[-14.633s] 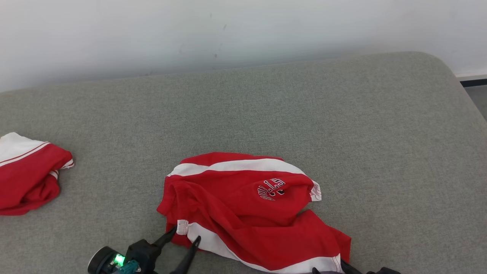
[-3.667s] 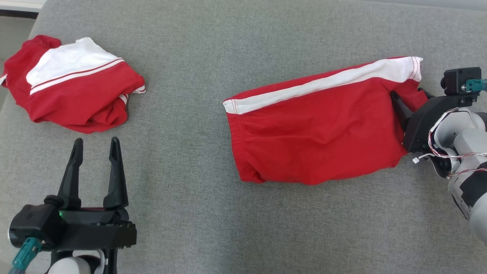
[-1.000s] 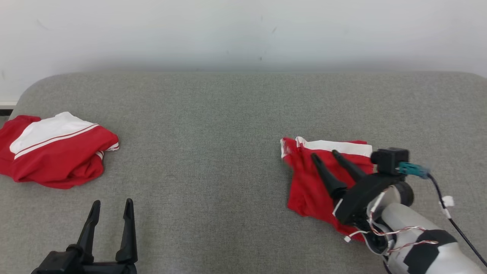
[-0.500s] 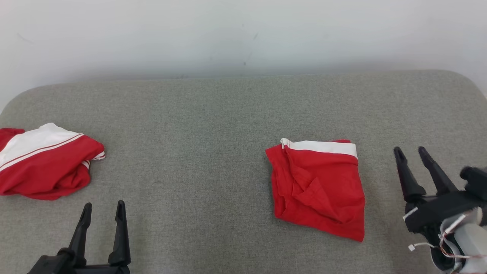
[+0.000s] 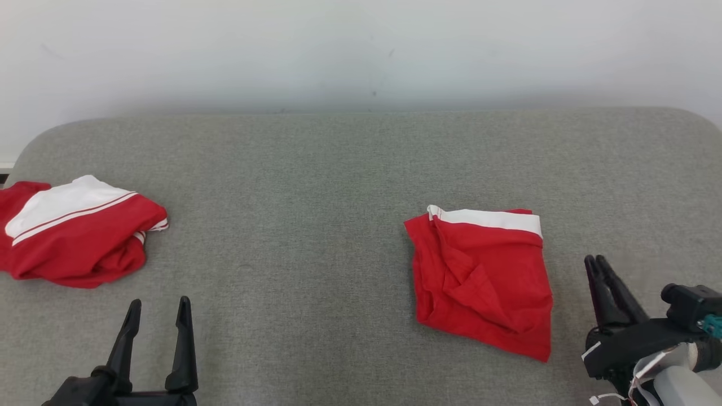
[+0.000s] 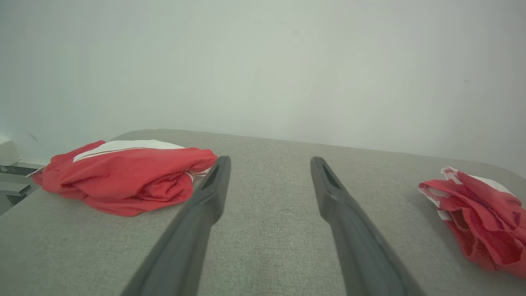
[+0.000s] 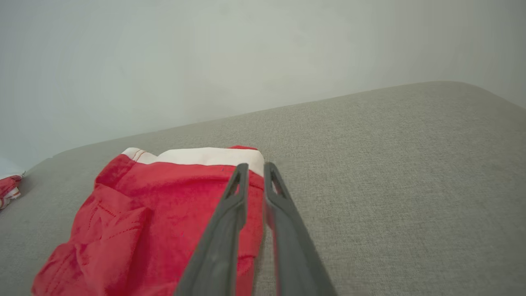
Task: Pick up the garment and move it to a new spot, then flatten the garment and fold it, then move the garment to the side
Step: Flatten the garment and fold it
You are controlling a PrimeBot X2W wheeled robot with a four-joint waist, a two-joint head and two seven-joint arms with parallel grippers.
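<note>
Red shorts: folded, white band at far edge; right of centre on grey upholstered surface; top layer rumpled
Right gripper: near shorts' right edge, apart from them; fingers nearly together, nothing between
Left gripper: low left; fingers wide apart, empty
Risk: pinching top layer alone would likely peel fold open; dragging sideways could bunch cloth

- The left gripper sits low on the robot's left, its two dark fingers spread wide apart and pointing forward.
- The right gripper sits low on the robot's right, tilted slightly leftward, its fingers nearly together with a thin slit between them.
- The pale right forearm enters at the lower corner.
</note>
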